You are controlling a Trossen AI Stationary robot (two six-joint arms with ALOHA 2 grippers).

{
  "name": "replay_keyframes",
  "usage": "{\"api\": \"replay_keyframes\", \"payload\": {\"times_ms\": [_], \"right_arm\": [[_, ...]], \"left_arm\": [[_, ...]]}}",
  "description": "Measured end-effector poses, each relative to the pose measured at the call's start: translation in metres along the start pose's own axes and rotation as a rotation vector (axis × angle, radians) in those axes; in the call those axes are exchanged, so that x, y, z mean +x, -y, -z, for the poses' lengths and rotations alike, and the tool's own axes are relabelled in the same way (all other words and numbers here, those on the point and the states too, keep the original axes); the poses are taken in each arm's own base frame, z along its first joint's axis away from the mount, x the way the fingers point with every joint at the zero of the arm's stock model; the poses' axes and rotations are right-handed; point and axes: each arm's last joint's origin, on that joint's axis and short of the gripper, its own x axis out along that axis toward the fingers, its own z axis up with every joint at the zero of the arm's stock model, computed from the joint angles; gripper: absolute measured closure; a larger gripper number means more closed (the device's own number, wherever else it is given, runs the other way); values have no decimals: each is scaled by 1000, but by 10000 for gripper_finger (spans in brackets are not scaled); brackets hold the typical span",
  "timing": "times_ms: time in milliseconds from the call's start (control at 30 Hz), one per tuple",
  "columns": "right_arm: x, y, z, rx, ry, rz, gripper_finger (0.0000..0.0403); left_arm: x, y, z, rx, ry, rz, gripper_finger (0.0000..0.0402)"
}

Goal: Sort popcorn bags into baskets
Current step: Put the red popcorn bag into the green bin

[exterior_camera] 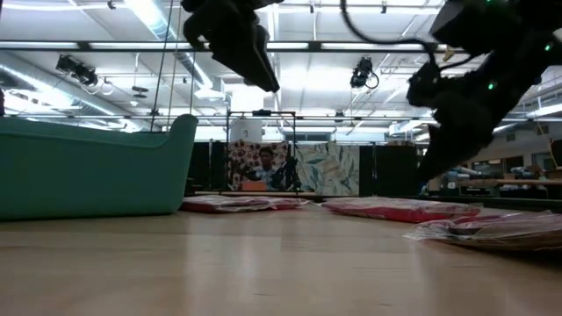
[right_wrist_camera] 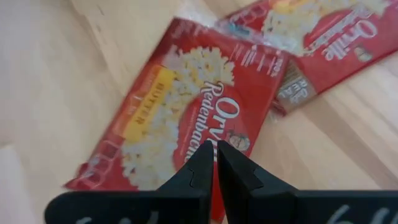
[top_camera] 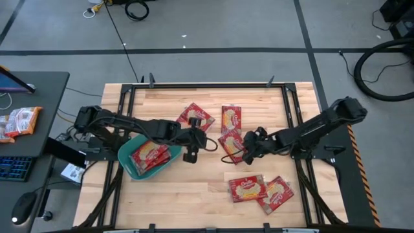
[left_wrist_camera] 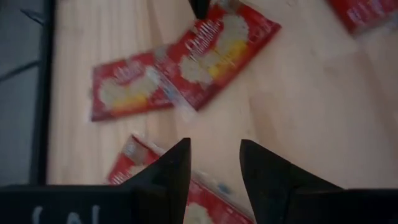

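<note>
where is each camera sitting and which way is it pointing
High: above the table, facing straight down; both arms, basket with bags inside, loose bags.
Low: at tabletop height, facing level across into the room; both arms hang from above, basket at left.
Left wrist: on the left arm, facing down past its open gripper at bags.
Right wrist: on the right arm, facing down past its shut gripper at a bag.
Shared: high and low both show the basket.
</note>
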Motion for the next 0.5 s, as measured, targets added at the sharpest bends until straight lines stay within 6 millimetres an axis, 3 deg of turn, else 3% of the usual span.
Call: {"api": "replay_keyframes", "payload": {"times_ms": [300,500], "right_arm": [[36,-11,-1,-87,-36,-131,376],[41,-33,0,-267,3,-406,376]], "left_arm": [[-19,13,4,-23,-139,52,260],[-25,26,2,16,-141,111,260]]}}
